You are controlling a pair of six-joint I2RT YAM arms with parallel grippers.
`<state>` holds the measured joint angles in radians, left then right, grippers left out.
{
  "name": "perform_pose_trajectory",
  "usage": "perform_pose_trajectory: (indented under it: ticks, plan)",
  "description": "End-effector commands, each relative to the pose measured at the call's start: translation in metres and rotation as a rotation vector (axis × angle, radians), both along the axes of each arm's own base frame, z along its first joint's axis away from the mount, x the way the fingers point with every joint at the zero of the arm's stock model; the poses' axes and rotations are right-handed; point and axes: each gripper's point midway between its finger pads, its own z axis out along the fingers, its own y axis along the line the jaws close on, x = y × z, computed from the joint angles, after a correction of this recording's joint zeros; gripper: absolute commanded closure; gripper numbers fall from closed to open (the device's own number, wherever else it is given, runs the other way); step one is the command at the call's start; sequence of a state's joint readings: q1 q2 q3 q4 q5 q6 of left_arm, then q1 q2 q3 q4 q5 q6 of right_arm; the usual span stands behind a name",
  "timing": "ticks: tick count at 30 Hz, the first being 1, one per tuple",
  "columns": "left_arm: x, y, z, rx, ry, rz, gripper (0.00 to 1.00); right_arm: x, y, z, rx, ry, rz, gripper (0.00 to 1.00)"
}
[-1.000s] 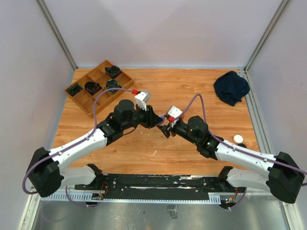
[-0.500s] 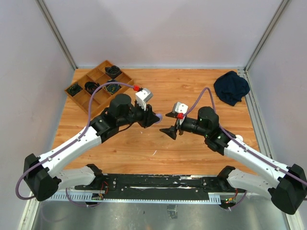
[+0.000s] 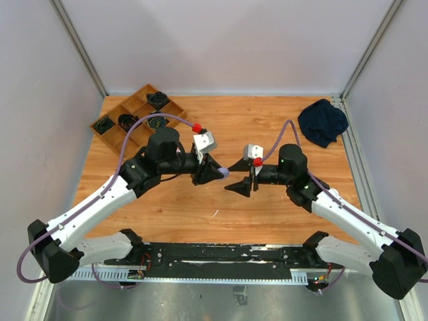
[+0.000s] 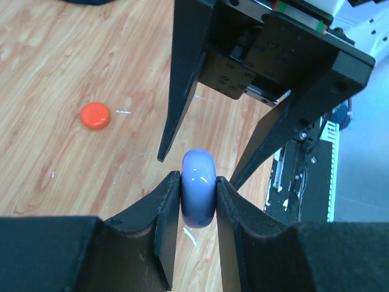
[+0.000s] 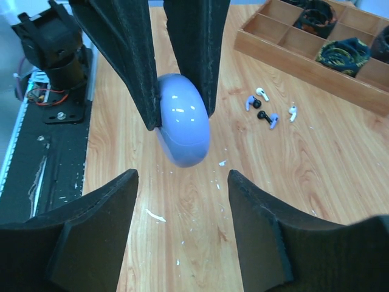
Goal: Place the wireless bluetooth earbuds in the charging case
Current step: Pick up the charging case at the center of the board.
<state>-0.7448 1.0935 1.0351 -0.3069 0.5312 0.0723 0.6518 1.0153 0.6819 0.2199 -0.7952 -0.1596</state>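
My left gripper (image 4: 199,204) is shut on a round lavender charging case (image 4: 199,193), held edge-on above the table. In the top view the case (image 3: 226,172) shows as a small spot at the left gripper's (image 3: 223,172) tip. My right gripper (image 3: 235,177) faces it, open, the case just ahead of its fingers. In the right wrist view the case (image 5: 183,131) hangs ahead of the open right gripper (image 5: 181,182). Several tiny earbuds (image 5: 267,107), white, lavender and black, lie on the wood beyond.
A wooden compartment tray (image 3: 118,141) with dark coiled items stands at the back left, also seen as the tray (image 5: 285,58) behind the earbuds. A dark cloth (image 3: 322,122) lies at the back right. An orange round case (image 4: 95,115) lies on the table.
The right gripper has drawn back to the right from where both grippers met and now stands open. The left gripper keeps the case and has turned to point right.
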Motion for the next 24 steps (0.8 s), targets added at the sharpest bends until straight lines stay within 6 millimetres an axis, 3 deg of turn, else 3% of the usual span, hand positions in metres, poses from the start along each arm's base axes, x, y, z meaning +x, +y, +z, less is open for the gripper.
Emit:
perform_pose_trajectory:
  ticks: [1,8,14,24]
  plan:
    - [-0.013,-0.003,0.009,-0.006,-0.056,-0.111,0.67,-0.008,0.007,0.028,0.073,-0.036,0.09,0.4]
    - [-0.02,-0.002,0.01,-0.021,-0.096,-0.151,0.67,-0.015,0.01,0.041,0.15,-0.023,0.153,0.49]
    - [-0.024,-0.002,0.017,-0.07,-0.126,-0.157,0.68,-0.021,0.014,0.04,0.175,0.014,0.212,0.58]
    - [-0.026,-0.002,0.022,-0.102,-0.145,-0.159,0.71,-0.016,0.015,0.029,0.184,0.049,0.204,0.62]
